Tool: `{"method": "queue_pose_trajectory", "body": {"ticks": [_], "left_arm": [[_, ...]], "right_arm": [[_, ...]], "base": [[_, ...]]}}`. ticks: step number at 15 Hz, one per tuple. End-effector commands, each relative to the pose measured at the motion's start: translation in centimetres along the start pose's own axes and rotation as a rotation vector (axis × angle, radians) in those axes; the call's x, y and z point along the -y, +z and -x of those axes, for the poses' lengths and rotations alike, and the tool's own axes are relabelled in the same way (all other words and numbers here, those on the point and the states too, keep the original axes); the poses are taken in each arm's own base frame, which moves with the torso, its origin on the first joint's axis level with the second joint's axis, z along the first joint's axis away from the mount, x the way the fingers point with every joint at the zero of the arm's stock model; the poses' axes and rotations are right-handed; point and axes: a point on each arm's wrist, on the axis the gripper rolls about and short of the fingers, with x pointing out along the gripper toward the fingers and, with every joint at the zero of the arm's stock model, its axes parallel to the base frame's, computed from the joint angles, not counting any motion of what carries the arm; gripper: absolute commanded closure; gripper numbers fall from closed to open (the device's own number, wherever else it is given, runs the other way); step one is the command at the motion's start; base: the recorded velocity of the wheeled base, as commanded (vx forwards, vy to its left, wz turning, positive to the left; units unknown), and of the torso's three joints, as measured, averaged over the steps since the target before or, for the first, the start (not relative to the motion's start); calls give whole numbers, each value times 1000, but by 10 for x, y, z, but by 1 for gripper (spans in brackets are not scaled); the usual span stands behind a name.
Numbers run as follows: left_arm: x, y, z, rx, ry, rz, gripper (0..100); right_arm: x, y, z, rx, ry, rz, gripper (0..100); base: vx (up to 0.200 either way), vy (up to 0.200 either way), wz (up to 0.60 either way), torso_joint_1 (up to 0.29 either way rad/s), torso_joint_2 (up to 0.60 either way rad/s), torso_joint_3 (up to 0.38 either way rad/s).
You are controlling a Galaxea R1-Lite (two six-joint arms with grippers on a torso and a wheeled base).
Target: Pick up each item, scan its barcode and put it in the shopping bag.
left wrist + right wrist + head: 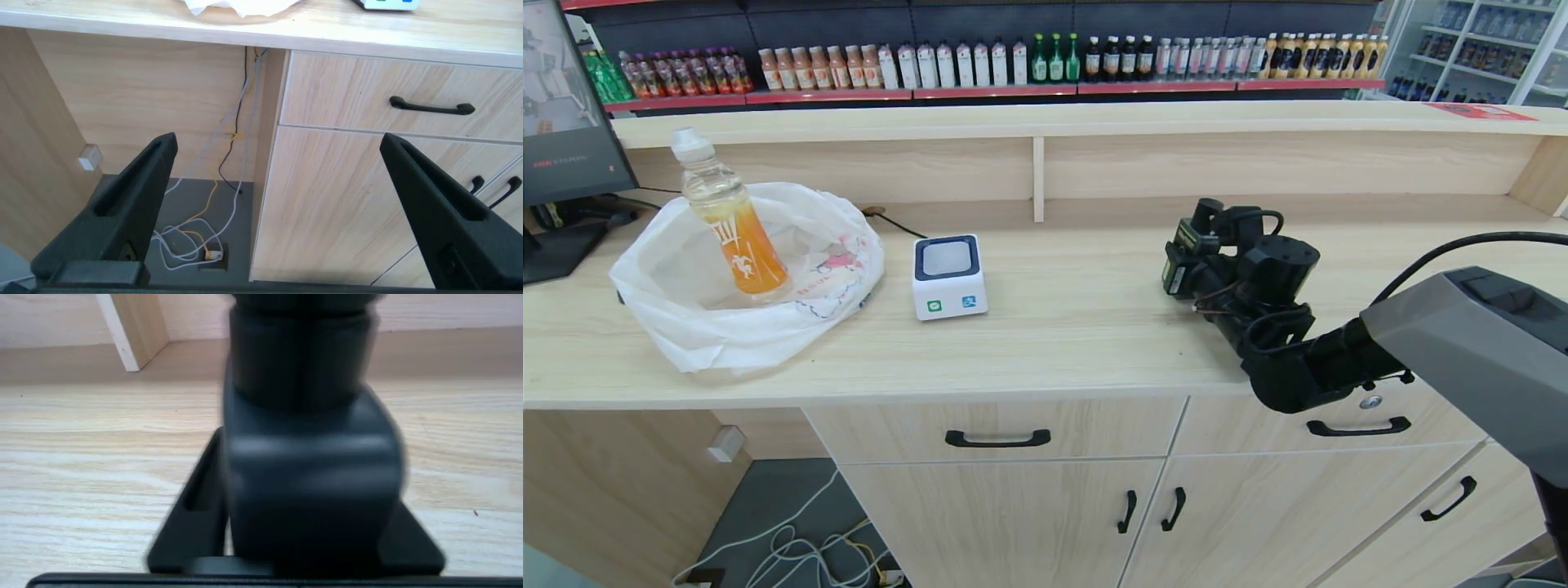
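Left gripper point(278, 139) gapes wide, empty; right gripper point(1217, 219) has a dark item between its fingers; one bottle point(731, 220) in one bag point(727, 331), one scanner point(949, 278).

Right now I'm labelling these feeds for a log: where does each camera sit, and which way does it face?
Head view: on the head, looking forward and down at counter, shopping bag, bottle, scanner; right arm at right.
Left wrist view: just above counter height, facing the drawer handle; left gripper, jaws wide apart.
Right wrist view: low over the counter, facing the divider; dark item between right gripper's fingers in front.
Shared: head and left wrist both show the scanner.
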Motion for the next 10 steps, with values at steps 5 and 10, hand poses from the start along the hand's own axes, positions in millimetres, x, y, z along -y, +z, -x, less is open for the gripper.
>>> {"method": "queue_pose_trajectory", "body": {"ticks": [5, 10], "left_arm": [[0, 0, 0, 0, 1, 1, 0], [0, 0, 0, 0, 1, 1, 0]], "right_arm": [[0, 4, 0, 17, 3, 0, 100], [0, 12, 1, 45, 3, -3, 100]], "base": [[0, 0, 0, 0, 0, 0], [0, 0, 0, 0, 0, 0]]}}
